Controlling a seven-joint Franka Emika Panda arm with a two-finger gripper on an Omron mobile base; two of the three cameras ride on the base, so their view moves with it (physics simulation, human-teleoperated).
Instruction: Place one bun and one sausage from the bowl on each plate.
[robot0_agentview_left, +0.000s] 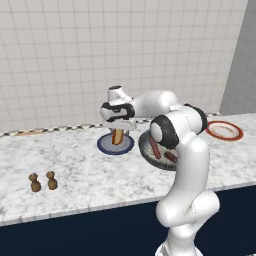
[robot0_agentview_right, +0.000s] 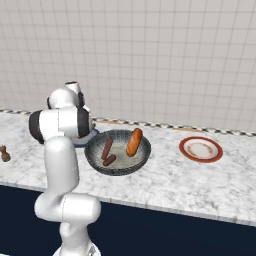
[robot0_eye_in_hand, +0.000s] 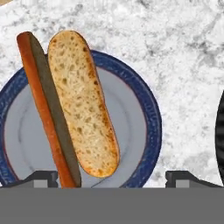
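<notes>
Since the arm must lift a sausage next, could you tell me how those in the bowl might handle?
The sausages are short round cylinders, so a push would probably roll them. Their smooth, glossy skin may slip between the fingertips. The bowl has sloping walls that would likely return them toward the centre.

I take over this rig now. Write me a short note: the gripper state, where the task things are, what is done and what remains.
Gripper: open, holding nothing, above the blue plate.
Blue plate: one bun lies on it, split open; no sausage there.
Bowl: on the counter between both plates; it holds two sausages and one bun.
White plate with red rim: to the right of the bowl, nothing on it.
Done: the first bun is placed.
Left: a sausage to the blue plate, then a bun and a sausage to the red-rimmed plate.
</notes>
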